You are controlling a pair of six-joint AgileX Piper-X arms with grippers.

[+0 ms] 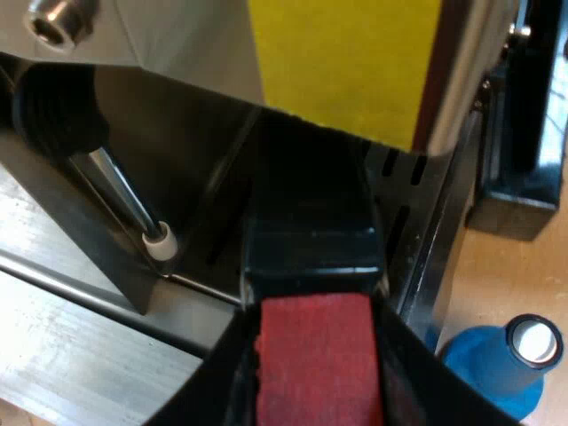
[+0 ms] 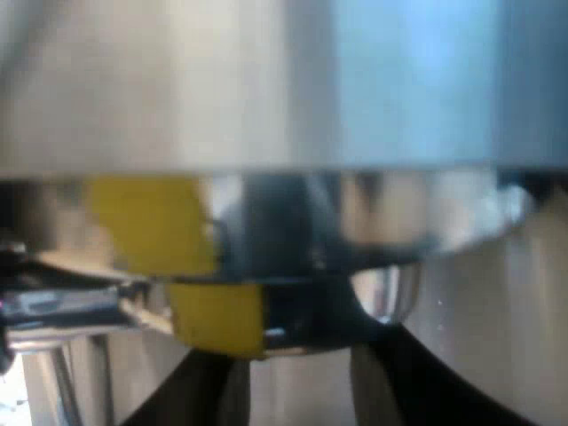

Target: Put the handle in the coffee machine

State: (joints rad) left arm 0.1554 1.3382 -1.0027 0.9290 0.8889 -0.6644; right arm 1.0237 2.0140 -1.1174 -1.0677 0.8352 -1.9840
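The left pincer [image 1: 311, 377] gripped one handle [image 1: 311, 240], its head hidden under one machine [image 1: 177, 44], one tamper [image 1: 497, 364] beside; the right pincer [image 2: 293, 390] gaped, empty.

handle [image 1: 312, 266] beneath machine [image 1: 177, 53] front, tamper [image 1: 501, 359] beside machine base

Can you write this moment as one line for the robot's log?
left gripper shut on handle | handle points under machine front | blue tamper near machine | right gripper close to machine
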